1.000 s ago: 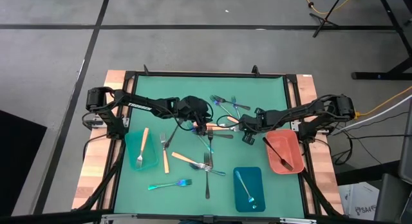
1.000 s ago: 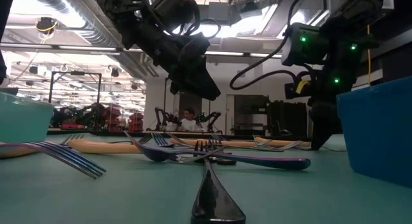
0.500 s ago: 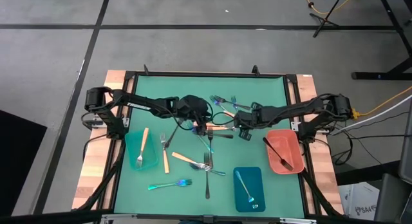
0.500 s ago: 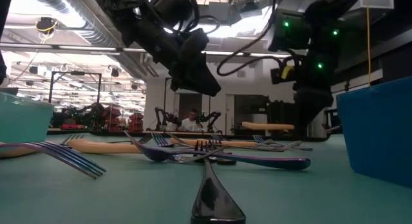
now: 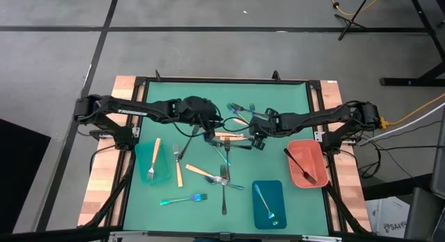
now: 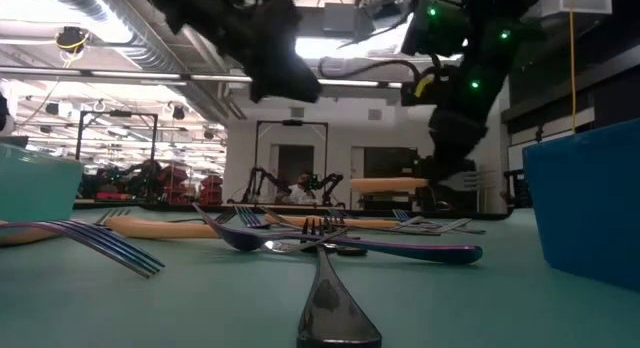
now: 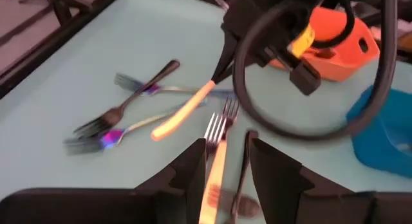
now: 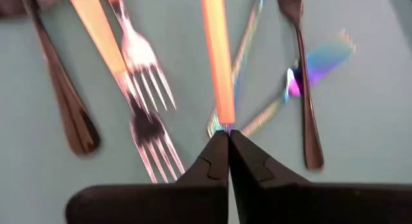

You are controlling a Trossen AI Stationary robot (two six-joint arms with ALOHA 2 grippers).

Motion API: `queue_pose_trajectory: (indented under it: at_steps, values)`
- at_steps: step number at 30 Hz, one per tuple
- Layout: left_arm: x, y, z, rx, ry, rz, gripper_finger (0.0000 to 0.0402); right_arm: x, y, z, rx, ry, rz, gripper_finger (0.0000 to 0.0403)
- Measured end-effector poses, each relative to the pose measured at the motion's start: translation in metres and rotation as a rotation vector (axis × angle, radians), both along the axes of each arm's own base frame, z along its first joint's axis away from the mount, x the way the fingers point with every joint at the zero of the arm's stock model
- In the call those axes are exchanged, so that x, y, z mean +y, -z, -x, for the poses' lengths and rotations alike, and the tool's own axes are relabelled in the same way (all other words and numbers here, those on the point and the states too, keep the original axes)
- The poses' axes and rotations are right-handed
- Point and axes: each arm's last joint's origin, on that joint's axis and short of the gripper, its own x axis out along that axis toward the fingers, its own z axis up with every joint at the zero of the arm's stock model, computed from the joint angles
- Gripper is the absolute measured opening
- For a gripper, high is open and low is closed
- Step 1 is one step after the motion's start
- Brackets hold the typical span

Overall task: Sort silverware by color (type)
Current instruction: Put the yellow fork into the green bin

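Note:
Silverware lies scattered on the green mat (image 5: 292, 103): orange-handled, iridescent and black pieces around the middle (image 5: 221, 174). My right gripper (image 5: 254, 140) (image 8: 226, 137) is shut on an orange-handled piece (image 6: 390, 185) raised above the mat. My left gripper (image 5: 208, 135) (image 7: 225, 166) hangs open above the mat, just left of that piece. An orange-handled fork (image 7: 217, 143) lies on the mat, seen between its fingers. Each of the teal tray (image 5: 164, 174), blue tray (image 5: 277, 193) and salmon tray (image 5: 313, 153) holds one piece. My right gripper pinches the orange handle by one end (image 8: 223, 118) between its two fingertips. The fingers slant steeply down from the table's right side, and the handle runs on away from them. The piece hangs about level (image 6: 385, 185), clear of the mat; its tines show beyond the fingers.
Black and iridescent forks (image 5: 243, 111) lie behind the grippers at the far middle. An iridescent fork (image 5: 184, 199) and a black piece (image 5: 224, 197) lie near the front edge. A raised black frame (image 5: 222, 81) borders the mat.
My right gripper, staying shut, has risen and moved toward the table's left, lifting the orange-handled piece off the mat to hang level. My left gripper has risen and drawn back toward the table's left edge, its fingers unchanged.

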Motion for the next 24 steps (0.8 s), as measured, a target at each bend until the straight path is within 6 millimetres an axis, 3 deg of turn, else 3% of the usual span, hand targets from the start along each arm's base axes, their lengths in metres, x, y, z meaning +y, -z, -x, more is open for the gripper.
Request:
queue_pose_trajectory:
  at_steps: [10, 17, 24]
  values:
    - [-0.007, -0.032, 0.039, 0.026, -0.009, 0.003, 0.0114, 0.001, -0.010, -0.020, -0.213, -0.077, 0.004, 0.0001]
    - [-0.016, -0.026, 0.046, 0.114, -0.025, 0.077, 0.0114, 0.001, -0.012, -0.022, -0.245, -0.080, 0.002, 0.0000]
    - [-0.028, -0.021, 0.050, 0.190, -0.089, 0.028, 0.0114, 0.001, -0.010, -0.020, -0.215, -0.089, -0.017, 0.0000]
